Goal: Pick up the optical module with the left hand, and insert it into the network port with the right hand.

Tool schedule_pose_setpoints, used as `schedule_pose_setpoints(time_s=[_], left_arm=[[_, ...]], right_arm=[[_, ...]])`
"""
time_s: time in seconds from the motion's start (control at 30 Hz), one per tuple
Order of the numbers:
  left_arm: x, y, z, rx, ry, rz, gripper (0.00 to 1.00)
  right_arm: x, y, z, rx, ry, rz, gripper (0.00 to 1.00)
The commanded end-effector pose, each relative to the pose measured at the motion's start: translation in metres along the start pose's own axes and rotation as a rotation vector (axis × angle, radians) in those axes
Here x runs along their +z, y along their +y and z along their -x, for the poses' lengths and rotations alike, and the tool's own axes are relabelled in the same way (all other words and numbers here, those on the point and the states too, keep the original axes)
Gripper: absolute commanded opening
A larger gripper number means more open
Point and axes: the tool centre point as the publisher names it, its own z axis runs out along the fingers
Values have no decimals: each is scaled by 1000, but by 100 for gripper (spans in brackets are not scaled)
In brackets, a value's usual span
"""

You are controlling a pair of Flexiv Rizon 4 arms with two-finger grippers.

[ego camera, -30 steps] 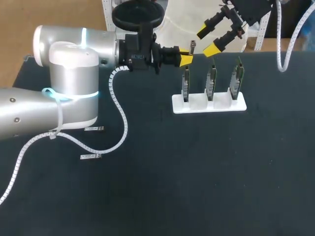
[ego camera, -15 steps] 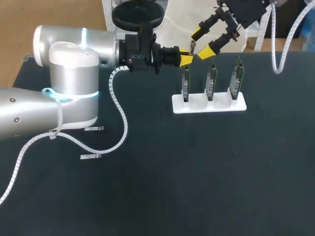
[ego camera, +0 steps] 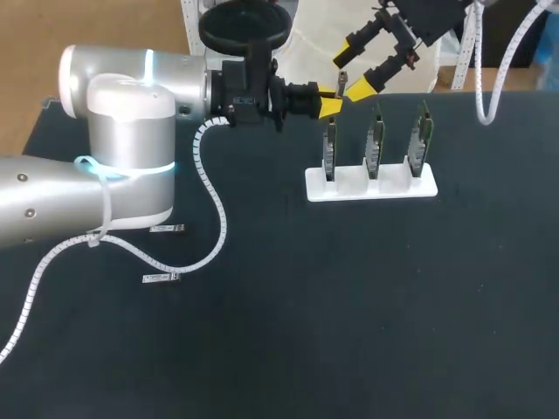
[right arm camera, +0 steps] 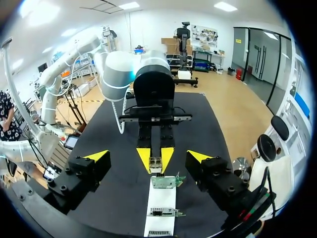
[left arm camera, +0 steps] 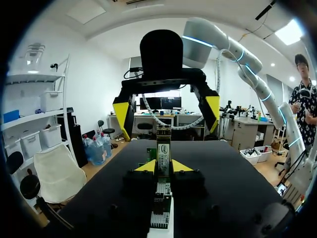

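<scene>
Near left on the bench (ego camera: 288,332): two small silver parts (ego camera: 166,229). Mid-bench, a white rack (ego camera: 349,189) holds three port boards (ego camera: 376,144). Just past its left board, our left hand (ego camera: 330,106) clamps the optical module (ego camera: 341,84) upright. Farther, our right hand (ego camera: 354,72) is wide open, empty, close by. We judge the module light, rigid, slick — grip its free top's flat sides.

The right claw (ego camera: 355,71) is wide open, and the gap is much wider than the module (ego camera: 342,82) straight ahead of it. The left claw (ego camera: 330,106) grips that module from the far side and blocks the way there. Under both claws, three boards (ego camera: 376,141) stick up from a white stand (ego camera: 393,186).
</scene>
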Motion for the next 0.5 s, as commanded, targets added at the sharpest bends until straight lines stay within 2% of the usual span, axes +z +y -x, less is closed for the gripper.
schedule_pose_setpoints(time_s=[0.03, 0.5], left_arm=[[0, -2, -1, 4, -6, 7, 0], [0, -2, -1, 4, -6, 7, 0]], right_arm=[[1, -6, 1, -4, -3, 14, 100], [4, -8, 0, -6, 7, 14, 100]])
